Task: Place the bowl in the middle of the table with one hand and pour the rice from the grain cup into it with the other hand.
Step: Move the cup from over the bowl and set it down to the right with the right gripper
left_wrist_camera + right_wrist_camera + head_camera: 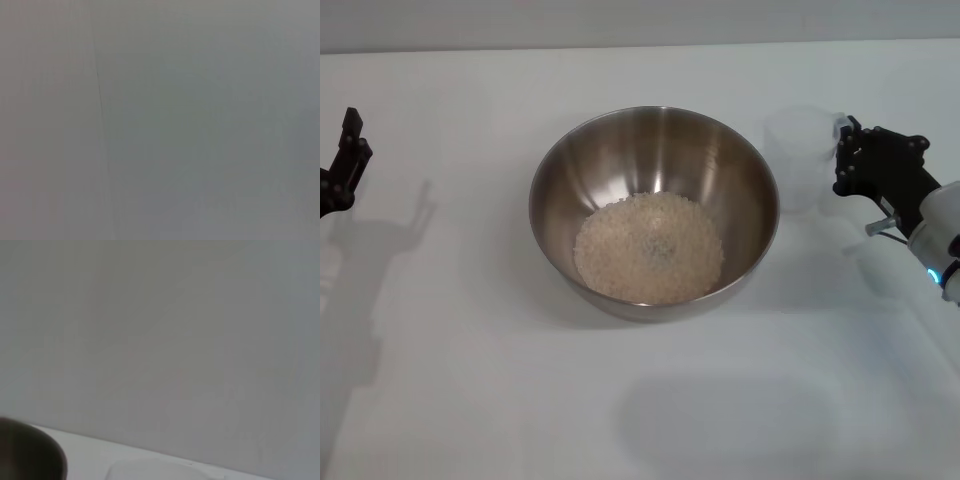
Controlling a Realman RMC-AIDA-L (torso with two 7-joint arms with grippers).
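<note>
The steel bowl (720, 170) stands in the middle of the white table (470, 380). The rice (648, 248) lies in a loose heap on its bottom. The clear grain cup (800, 158) stands upright and looks empty on the table just right of the bowl. My right gripper (844, 156) is at the cup's right side by its handle, shut, with its jaws together. My left gripper (348, 160) hangs at the far left edge, away from the bowl. In the right wrist view a dark curved edge of the bowl (30, 452) shows in a corner.
The table's far edge meets a grey wall (640, 20) at the back. The left wrist view shows only a plain grey surface. Shadows of the arms lie on the table at the left and front.
</note>
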